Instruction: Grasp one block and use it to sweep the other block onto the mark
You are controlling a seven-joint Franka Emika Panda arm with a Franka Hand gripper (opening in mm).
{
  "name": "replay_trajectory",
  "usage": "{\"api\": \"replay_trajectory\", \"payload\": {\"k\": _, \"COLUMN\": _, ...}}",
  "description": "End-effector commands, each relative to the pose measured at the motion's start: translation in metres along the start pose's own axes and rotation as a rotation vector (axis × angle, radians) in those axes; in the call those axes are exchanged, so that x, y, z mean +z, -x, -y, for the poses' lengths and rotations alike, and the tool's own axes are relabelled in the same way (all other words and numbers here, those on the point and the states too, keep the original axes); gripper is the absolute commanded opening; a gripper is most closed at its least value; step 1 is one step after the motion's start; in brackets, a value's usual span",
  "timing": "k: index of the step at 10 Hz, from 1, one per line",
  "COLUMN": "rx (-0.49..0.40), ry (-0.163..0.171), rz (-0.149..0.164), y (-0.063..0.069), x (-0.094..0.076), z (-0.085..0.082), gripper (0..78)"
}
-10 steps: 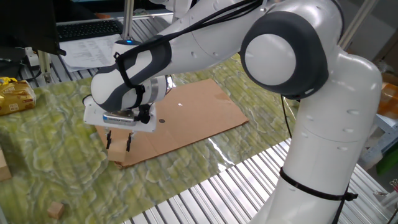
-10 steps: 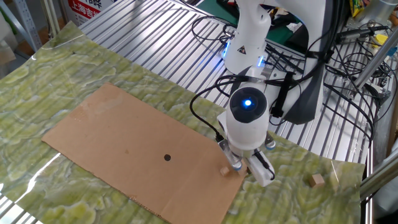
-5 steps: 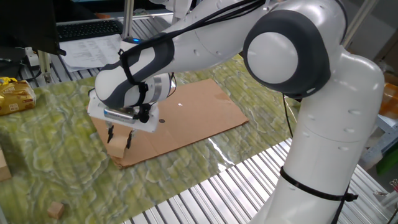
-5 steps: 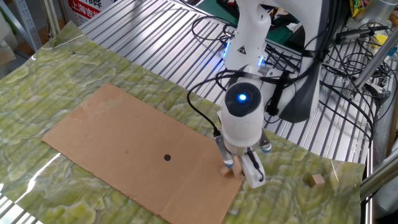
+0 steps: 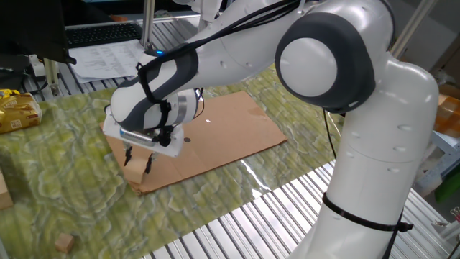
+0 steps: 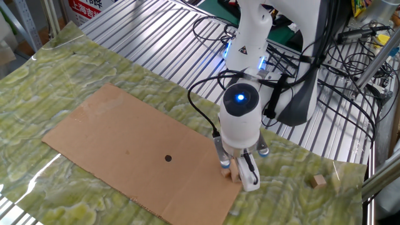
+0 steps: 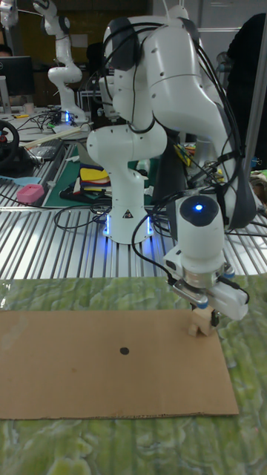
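Surface: a brown cardboard sheet (image 6: 119, 137) lies flat on a green mottled cloth (image 6: 37, 87), and the cloth covers part of a ribbed metal table (image 6: 144, 37). The black dot (image 6: 167, 158) is drawn on the cardboard, toward its middle, with bare cardboard all round it.

My gripper (image 6: 236, 176) points down over the corner of the cardboard nearest my base. My fingers (image 5: 128, 155) are slightly apart. In the other fixed view and the tall view a tan block (image 6: 234, 167) shows between them, right at the cardboard's edge and well apart from the dot. My fingers grip it. In the first fixed view my fingertips hang over the same corner, and the block shows between them there too. I can make out a second, smaller block beside the first one.

A spare wooden block (image 6: 319, 181) lies on the cloth, well away from the cardboard.

Room: black cables (image 6: 212, 31) trail over the metal ribs behind my base. At the cloth's far side there are a yellow packet (image 5: 16, 111), loose papers (image 5: 100, 61) and a keyboard (image 5: 100, 32). The tall view shows a second white robot arm (image 7: 59, 52) in the background, beyond a bench with a pink object (image 7: 30, 194) on it.
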State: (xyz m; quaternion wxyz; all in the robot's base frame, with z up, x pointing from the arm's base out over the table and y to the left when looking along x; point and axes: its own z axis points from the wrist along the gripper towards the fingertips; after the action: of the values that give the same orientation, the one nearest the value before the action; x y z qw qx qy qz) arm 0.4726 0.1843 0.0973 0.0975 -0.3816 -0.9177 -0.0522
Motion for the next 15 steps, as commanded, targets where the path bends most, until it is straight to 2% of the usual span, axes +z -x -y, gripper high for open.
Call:
{"api": "replay_trajectory", "payload": {"k": 1, "rx": 0.083, "ry": 0.028, "rz": 0.035, "y": 0.011, "x": -0.008, "z": 0.006, "gripper": 1.1}}
{"api": "replay_trajectory", "payload": {"k": 4, "rx": 0.104, "ry": 0.044, "rz": 0.052, "y": 0.024, "x": -0.005, "z": 0.02, "gripper": 1.1}}
{"api": "replay_trajectory", "payload": {"k": 6, "rx": 0.113, "ry": 0.045, "rz": 0.045, "y": 0.026, "x": -0.009, "z": 0.023, "gripper": 1.1}}
{"api": "replay_trajectory", "payload": {"k": 7, "rx": 0.145, "ry": 0.078, "rz": 0.0, "y": 0.026, "x": -0.009, "z": 0.023, "gripper": 1.1}}
{"api": "replay_trajectory", "payload": {"k": 9, "rx": 0.194, "ry": 0.072, "rz": -0.012, "y": 0.026, "x": -0.009, "z": 0.023, "gripper": 1.1}}
{"api": "replay_trajectory", "payload": {"k": 11, "rx": 0.225, "ry": 0.064, "rz": -0.01, "y": 0.026, "x": -0.009, "z": 0.023, "gripper": 1.1}}
{"api": "replay_trajectory", "payload": {"k": 12, "rx": 0.255, "ry": 0.054, "rz": -0.034, "y": 0.026, "x": -0.009, "z": 0.023, "gripper": 1.1}}
{"api": "replay_trajectory", "payload": {"k": 15, "rx": 0.201, "ry": 0.032, "rz": -0.023, "y": 0.026, "x": -0.009, "z": 0.023, "gripper": 1.1}}
